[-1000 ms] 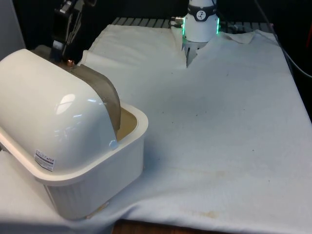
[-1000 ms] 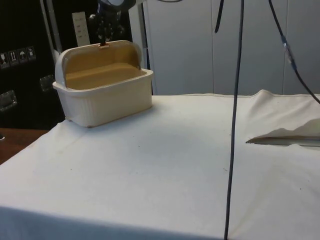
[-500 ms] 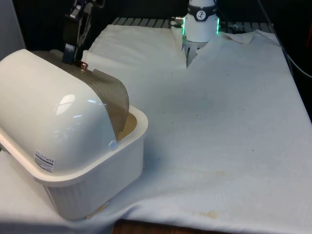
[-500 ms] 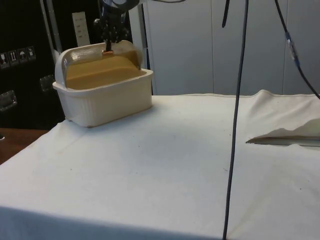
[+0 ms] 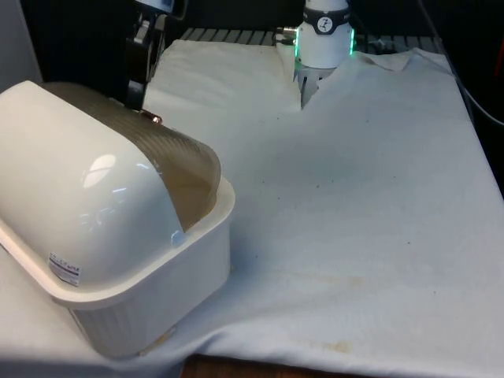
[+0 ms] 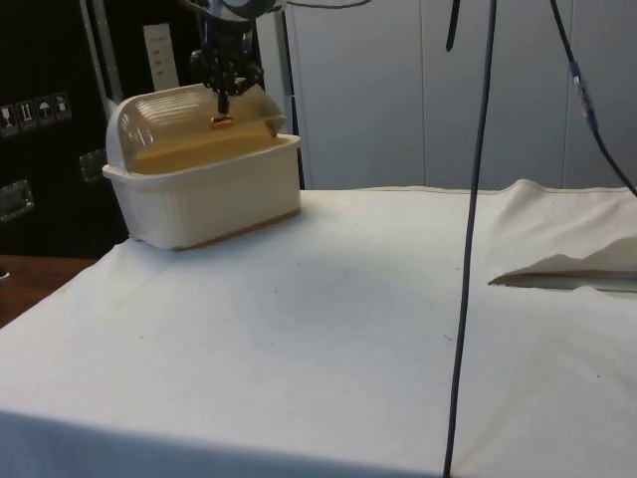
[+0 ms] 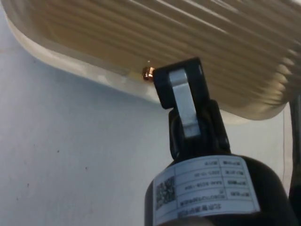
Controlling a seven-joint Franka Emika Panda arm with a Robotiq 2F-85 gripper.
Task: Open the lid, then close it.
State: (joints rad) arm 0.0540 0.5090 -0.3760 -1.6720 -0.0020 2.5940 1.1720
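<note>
White cloth (image 5: 354, 197) — one bread box (image 6: 199, 194) (ribbed lid (image 5: 177, 169)), one claw (image 6: 225, 92).

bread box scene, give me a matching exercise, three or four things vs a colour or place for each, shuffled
Things:
1. bread box
2. lid
3. handle
4. gripper

Descriptions:
A. small and copper-coloured, on the lid
B. black, right above the handle
C. cream, ribbed walls, at the front view's left
D. ribbed, see-through brownish, rolled down nearly to the front rim

Pairs: 1-C, 2-D, 3-A, 4-B
</note>
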